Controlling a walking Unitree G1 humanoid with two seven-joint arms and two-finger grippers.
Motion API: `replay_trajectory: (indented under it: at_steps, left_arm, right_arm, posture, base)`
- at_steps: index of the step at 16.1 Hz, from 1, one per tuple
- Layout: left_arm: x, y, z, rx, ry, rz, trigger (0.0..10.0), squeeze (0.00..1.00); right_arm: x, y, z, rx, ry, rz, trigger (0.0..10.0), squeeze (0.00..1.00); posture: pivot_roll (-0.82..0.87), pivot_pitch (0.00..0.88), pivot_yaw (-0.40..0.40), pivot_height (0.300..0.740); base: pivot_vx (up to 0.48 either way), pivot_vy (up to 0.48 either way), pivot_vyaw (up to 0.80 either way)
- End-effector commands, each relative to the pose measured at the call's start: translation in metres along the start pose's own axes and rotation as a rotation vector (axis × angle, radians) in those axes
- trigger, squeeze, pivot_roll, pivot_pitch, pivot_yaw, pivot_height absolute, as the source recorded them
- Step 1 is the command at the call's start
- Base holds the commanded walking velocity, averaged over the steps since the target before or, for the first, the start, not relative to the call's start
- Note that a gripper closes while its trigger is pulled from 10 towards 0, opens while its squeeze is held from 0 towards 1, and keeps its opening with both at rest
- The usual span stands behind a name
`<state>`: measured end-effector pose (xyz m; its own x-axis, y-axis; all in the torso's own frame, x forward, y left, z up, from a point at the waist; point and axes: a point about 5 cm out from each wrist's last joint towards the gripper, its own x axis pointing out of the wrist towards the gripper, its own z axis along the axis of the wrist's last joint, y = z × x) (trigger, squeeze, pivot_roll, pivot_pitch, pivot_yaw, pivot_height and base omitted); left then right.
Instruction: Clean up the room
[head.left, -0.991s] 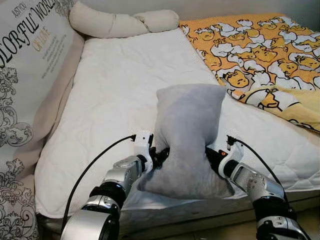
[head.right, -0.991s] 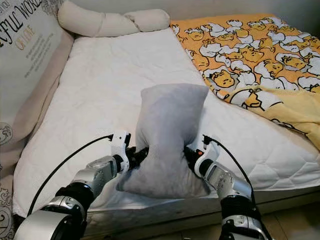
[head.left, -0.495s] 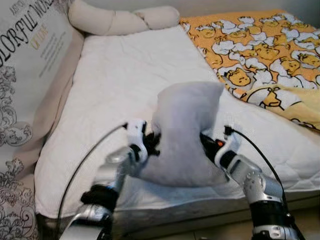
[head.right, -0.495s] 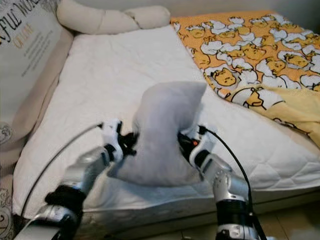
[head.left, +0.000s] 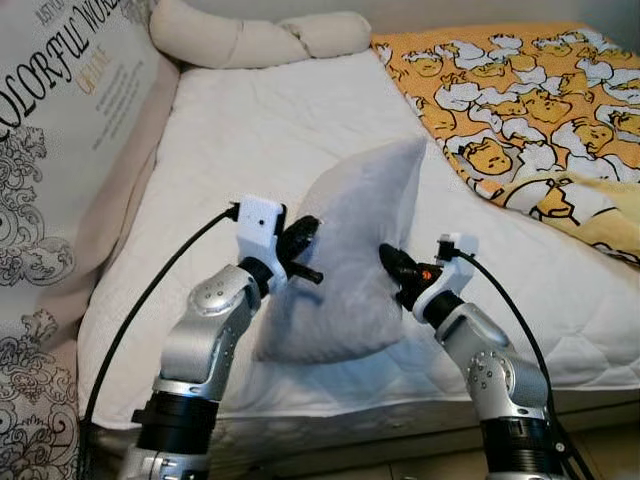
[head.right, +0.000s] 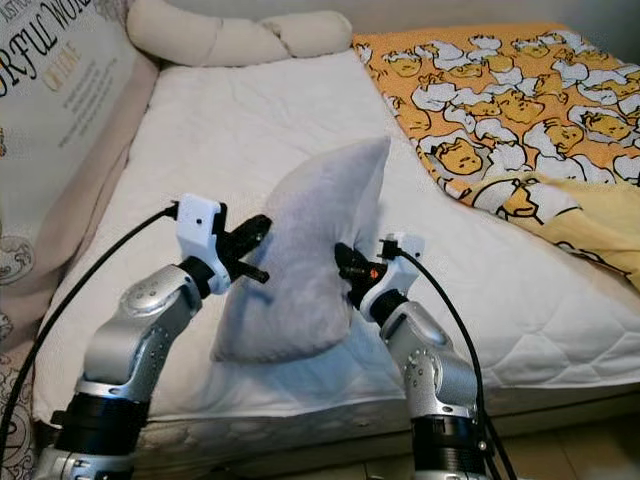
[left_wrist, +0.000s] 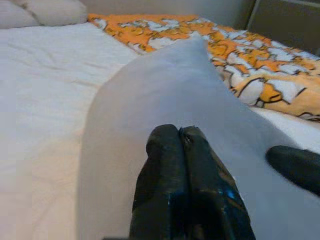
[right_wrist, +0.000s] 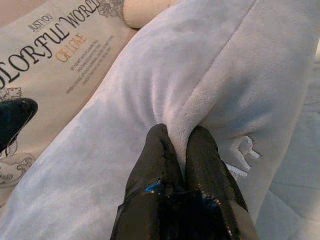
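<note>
Two tools worked the same grey plush pillow (head.left: 350, 262), which stood tilted above the near part of the bed (head.left: 250, 130), its top corner leaning toward the robot's right and its lower edge close to the white quilted mattress cover.

On the robot's right side, the right tool (head.left: 392, 265) had its two black fingers (right_wrist: 162, 165) clenched on a fold of the pillow's fabric; in the right wrist view a ridge of plush was pinched up between them, beside a small embroidered mark on the cover.

On the robot's left, the left tool (head.left: 298, 240) sat against the pillow's other side. In the left wrist view its fingers (left_wrist: 172, 165) were pressed together, tips touching the grey surface, with no fabric visibly caught between them. A black cable ran from each wrist back along its silver arm.

An orange blanket (head.left: 520, 90) printed with white and yellow cartoon figures covered the bed's far right part, well apart from the pillow. A long cream bolster (head.left: 250, 40) lay across the head of the bed. Along the robot's left stood a large printed cushion (head.left: 60, 150) with black lettering and grey scrollwork, leaning at the bed's edge.
</note>
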<state>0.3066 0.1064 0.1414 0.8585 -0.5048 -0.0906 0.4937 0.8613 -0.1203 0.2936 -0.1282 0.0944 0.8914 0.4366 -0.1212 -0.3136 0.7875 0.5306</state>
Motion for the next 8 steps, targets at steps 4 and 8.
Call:
replay_trajectory:
  at_steps: [4,8]
  left_arm:
    - [-0.006,0.015,-0.011,0.058,0.087,0.090,6.7,0.00]
    - [0.008,0.024,-0.034,-0.178,0.145,0.024,10.0,1.00]
  right_arm:
    - [-0.013,-0.027,-0.014,-0.056,0.134,-0.167,0.0,0.00]
    - [-0.033,-0.076,-0.048,-0.073,0.338,-0.372,0.0,0.00]
  posture:
    - [-0.09,0.000,0.076,0.740]
    - [-0.13,0.000,0.093,0.740]
  base:
    - [0.000,0.000,0.00]
    - [0.000,0.000,0.00]
